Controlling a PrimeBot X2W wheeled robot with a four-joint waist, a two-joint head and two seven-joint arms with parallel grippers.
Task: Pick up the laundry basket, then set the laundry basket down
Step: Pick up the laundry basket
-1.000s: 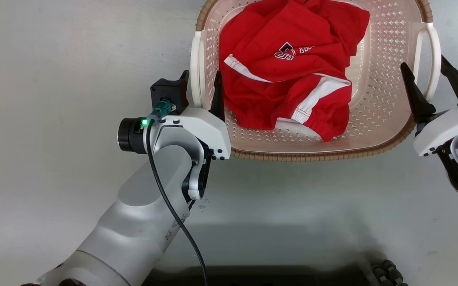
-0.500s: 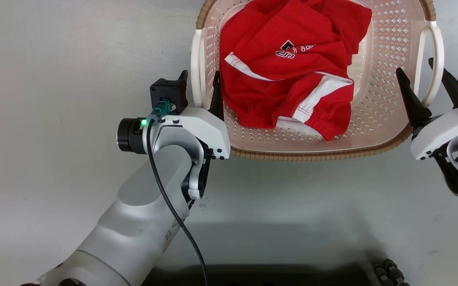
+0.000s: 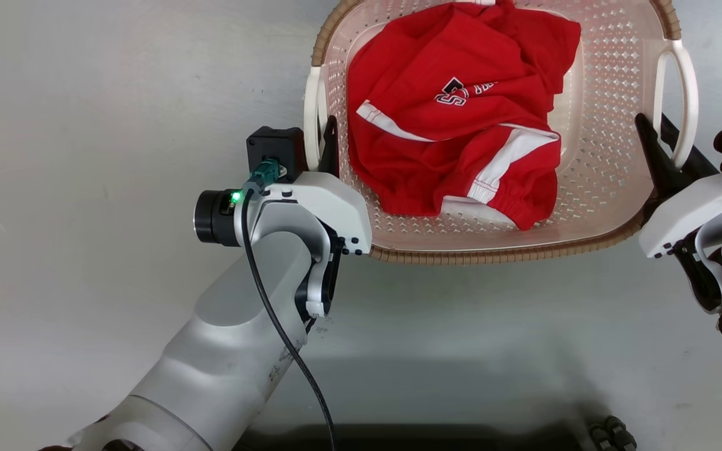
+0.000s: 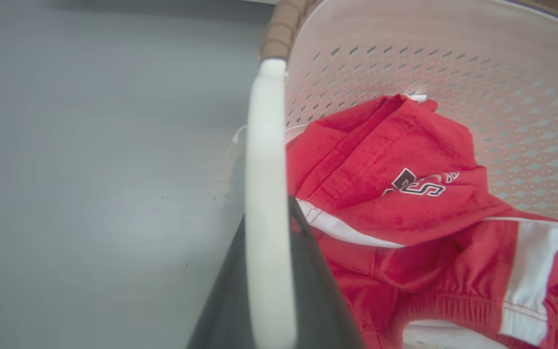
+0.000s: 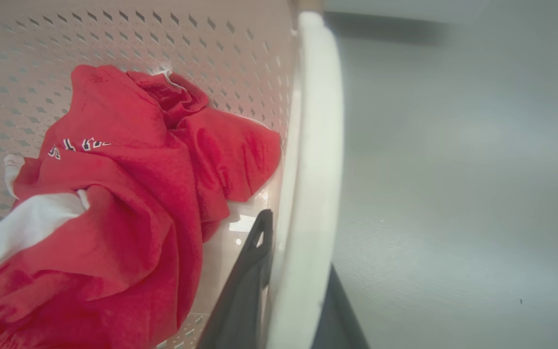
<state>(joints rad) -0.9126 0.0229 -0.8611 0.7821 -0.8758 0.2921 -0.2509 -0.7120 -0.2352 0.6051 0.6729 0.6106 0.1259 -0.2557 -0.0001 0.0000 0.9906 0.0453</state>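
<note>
Laundry basket [image 3: 492, 255]: L gripper [image 3: 316, 129] pinching L handle [image 3: 309, 103], R gripper [image 3: 651, 120] pinching R handle [image 3: 690, 81].

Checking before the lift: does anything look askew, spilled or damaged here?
Nothing stands out. The laundry basket looks intact, the red garment lies wholly inside it, the left gripper grips the left handle and the right gripper the right handle.

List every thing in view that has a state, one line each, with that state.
laundry basket: upright, loaded.
red garment: crumpled, lying inside the basket.
left gripper: shut on the left handle.
right gripper: shut on the right handle.
</note>
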